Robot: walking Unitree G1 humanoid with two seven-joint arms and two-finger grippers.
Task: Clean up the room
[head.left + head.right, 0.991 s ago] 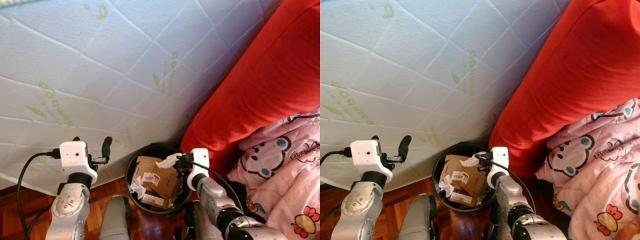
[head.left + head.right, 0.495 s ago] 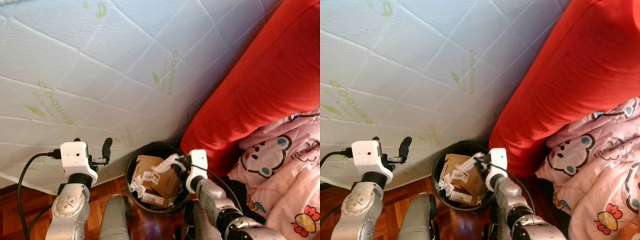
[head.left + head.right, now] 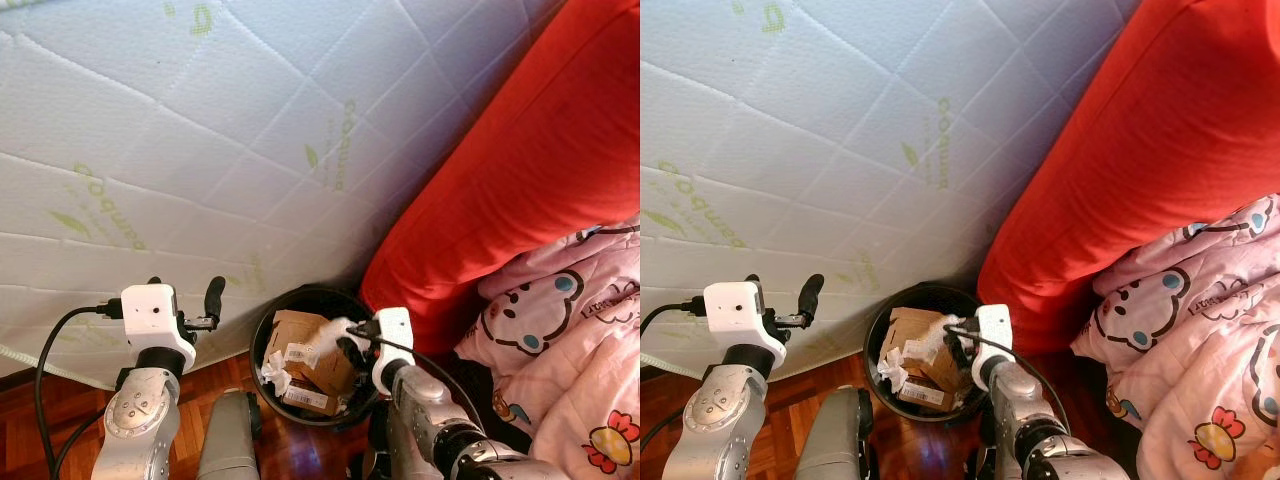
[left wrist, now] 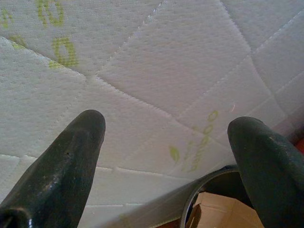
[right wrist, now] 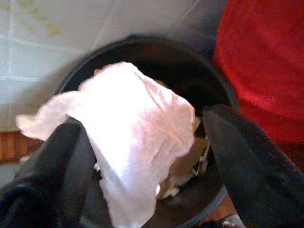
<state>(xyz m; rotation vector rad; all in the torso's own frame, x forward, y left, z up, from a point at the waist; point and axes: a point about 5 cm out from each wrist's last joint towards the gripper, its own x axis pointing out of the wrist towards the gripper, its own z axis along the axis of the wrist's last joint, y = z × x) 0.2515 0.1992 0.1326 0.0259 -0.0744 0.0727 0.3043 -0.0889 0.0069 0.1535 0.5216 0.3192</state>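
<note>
A black round trash bin (image 3: 268, 330) stands on the floor against the mattress, holding cardboard boxes (image 3: 300, 350) and crumpled paper. My right gripper (image 3: 350, 338) hangs over the bin's right side. In the right wrist view its fingers (image 5: 247, 161) are spread open, and a white tissue (image 5: 137, 114) lies draped against one of them above the bin's rim (image 5: 156, 40). My left gripper (image 3: 183, 290) is held up left of the bin, open and empty, facing the mattress.
A white quilted mattress (image 3: 200, 150) leans upright behind the bin. A big red cushion (image 3: 520, 180) and a pink cartoon-print blanket (image 3: 570, 330) crowd the right side. Wooden floor (image 3: 30, 430) shows at the lower left.
My right gripper has dropped lower over the bin with the tissue and its fingers have opened. The left arm has stayed still.
</note>
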